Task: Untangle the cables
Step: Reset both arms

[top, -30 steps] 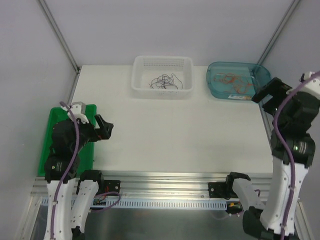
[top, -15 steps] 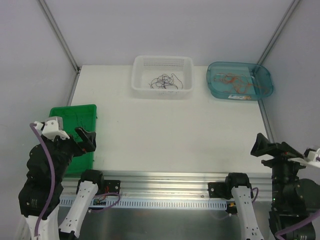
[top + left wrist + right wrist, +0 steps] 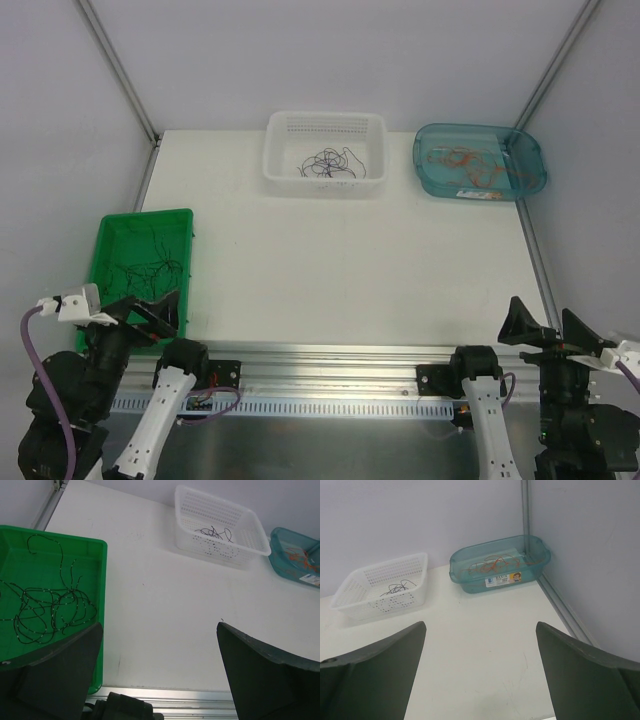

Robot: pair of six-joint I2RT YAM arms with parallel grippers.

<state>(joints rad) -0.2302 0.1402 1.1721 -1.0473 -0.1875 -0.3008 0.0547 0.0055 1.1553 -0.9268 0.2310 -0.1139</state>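
Observation:
Black cables (image 3: 332,162) lie in a white basket (image 3: 325,128) at the back middle; they also show in the left wrist view (image 3: 214,532) and the right wrist view (image 3: 397,588). Orange cables (image 3: 467,165) lie in a teal bin (image 3: 530,165) at the back right, also in the right wrist view (image 3: 492,564). Dark cables (image 3: 145,262) lie in a green tray (image 3: 105,232) at the left, also in the left wrist view (image 3: 50,607). My left gripper (image 3: 150,312) is open and empty at the near left edge. My right gripper (image 3: 548,330) is open and empty at the near right edge.
An aluminium rail (image 3: 330,360) runs along the table's near edge. Metal frame posts (image 3: 120,70) stand at the back corners, with grey walls around. A frame bar (image 3: 565,610) runs along the table's right side.
Both arms have pulled back toward the near edge. The left gripper stayed in the green tray's area, the right one dropped from beside the teal bin. The cables have not moved.

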